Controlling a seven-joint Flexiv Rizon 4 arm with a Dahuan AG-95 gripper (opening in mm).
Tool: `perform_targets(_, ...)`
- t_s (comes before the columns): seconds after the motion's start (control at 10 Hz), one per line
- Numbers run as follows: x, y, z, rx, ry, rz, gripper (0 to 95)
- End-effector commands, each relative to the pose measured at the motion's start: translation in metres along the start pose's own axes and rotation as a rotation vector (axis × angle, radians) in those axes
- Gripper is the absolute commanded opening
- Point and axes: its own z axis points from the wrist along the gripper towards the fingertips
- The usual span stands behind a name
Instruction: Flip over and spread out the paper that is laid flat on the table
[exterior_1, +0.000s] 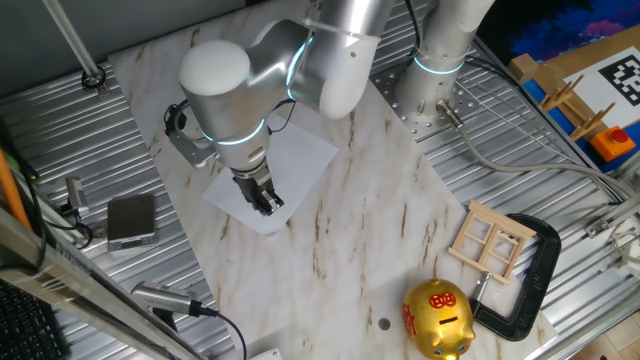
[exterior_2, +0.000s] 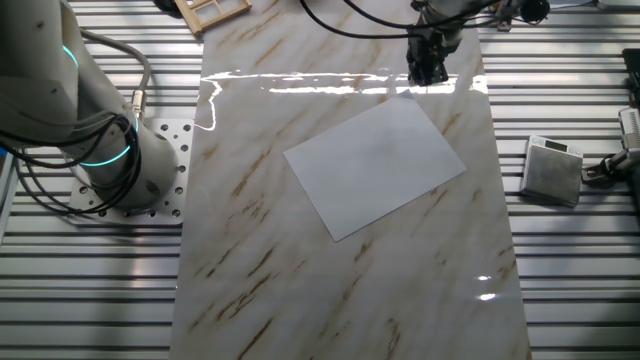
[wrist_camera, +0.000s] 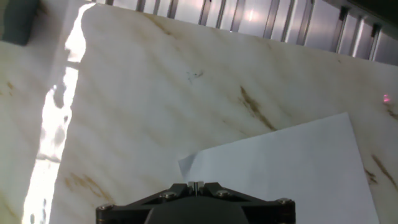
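The paper (exterior_2: 375, 165) is a plain white sheet lying flat on the marble table (exterior_2: 260, 250), turned at an angle to the board's edges. In one fixed view the paper (exterior_1: 300, 160) is partly covered by the arm. My gripper (exterior_1: 268, 203) hangs over the sheet's corner nearest the piggy-bank end. In the other fixed view the gripper (exterior_2: 428, 75) stands just beyond the sheet's far corner. In the hand view the fingers (wrist_camera: 195, 185) are pressed together with nothing between them, and the paper (wrist_camera: 286, 168) lies below them with its corner slightly curled.
A small grey square pad (exterior_1: 131, 220) lies on the ribbed metal beside the board, also in the other fixed view (exterior_2: 553, 168). A gold piggy bank (exterior_1: 437, 318), a wooden frame (exterior_1: 490, 240) and a black clamp (exterior_1: 530, 280) sit at one end. The arm's base (exterior_2: 130, 170) stands beside the board.
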Motion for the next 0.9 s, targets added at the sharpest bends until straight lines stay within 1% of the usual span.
perform_targets(0.1, -0.011, 0.006, 0.008, 0.028, -0.011, 0.069, 57.0)
perform_targets(0.3, -0.016, 0.01, 0.011, 0.034, -0.011, 0.098, 57.0)
perform_targets(0.4, -0.019, 0.012, 0.014, 0.039, -0.005, 0.112, 57.0)
perform_targets(0.5, -0.021, 0.013, 0.016, 0.039, -0.004, 0.112, 57.0)
perform_targets(0.6, -0.022, 0.014, 0.017, 0.039, -0.005, 0.111, 38.0)
perform_targets(0.9, -0.024, 0.011, 0.025, 0.048, -0.001, 0.105, 38.0)
